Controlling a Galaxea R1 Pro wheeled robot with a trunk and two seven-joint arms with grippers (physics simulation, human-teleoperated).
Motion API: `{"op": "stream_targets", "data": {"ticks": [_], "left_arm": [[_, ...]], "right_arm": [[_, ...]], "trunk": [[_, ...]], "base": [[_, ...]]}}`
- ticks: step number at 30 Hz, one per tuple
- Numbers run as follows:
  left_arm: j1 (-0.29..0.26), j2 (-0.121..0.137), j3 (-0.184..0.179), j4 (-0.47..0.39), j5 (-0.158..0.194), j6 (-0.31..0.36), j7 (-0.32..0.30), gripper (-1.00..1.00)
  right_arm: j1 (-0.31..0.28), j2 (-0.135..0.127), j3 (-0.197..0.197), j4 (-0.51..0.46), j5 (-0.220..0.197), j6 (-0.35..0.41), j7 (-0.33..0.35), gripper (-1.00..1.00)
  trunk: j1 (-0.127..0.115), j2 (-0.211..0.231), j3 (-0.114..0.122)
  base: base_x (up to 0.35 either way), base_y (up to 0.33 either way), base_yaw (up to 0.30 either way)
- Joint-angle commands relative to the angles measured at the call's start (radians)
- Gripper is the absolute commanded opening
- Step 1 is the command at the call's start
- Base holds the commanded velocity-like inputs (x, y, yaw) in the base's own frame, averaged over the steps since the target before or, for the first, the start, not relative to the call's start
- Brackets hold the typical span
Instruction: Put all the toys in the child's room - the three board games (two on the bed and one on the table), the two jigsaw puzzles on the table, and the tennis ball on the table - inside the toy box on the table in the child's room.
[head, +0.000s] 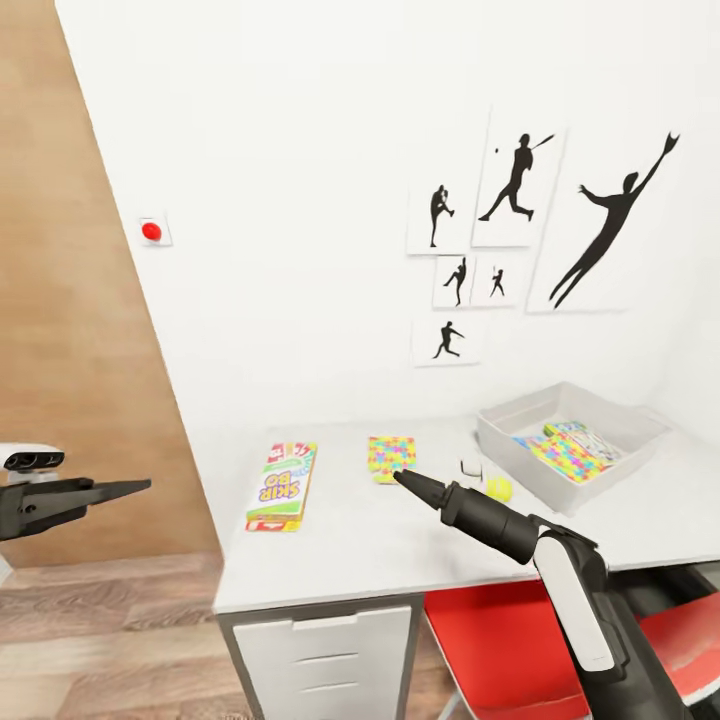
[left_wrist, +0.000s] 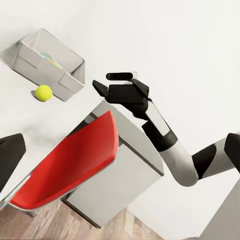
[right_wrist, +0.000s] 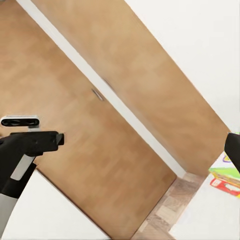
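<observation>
Table (head: 400, 560) light grey against white wall (head: 300, 200); both hands' opening unclear.

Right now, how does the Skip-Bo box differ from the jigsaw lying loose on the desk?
The Skip-Bo box is a long printed rectangle with some thickness; the loose jigsaw is a thin, roughly square sheet of coloured pieces. The box lies nearer the desk's left edge; the jigsaw sits nearer the toy box, just beyond the right gripper's tip. Both lie flat on the desk, outside the toy box.
</observation>
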Motion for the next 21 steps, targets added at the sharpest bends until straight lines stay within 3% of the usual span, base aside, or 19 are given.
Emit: {"op": "stream_targets", "data": {"ticks": [1,8,21], "left_arm": [[-0.001,0.0,0.0,0.0,0.0,0.011,-0.004,1.0],[-0.001,0.0,-0.001,0.0,-0.001,0.01,-0.004,1.0],[-0.001,0.0,-0.001,0.0,-0.002,0.009,-0.004,1.0]], "right_arm": [[-0.001,-0.001,0.001,-0.001,-0.005,0.005,-0.002,1.0],[-0.001,-0.002,0.0,-0.001,-0.005,0.005,-0.001,1.0],[-0.001,-0.002,-0.002,-0.001,-0.005,0.005,0.0,1.0]], "trunk": [[0.0,-0.001,-0.001],[0.0,-0.001,-0.001],[0.0,-0.001,-0.006]], "base": [[-0.001,0.292,0.288],[0.001,0.292,0.231],[0.123,0.292,0.029]]}}
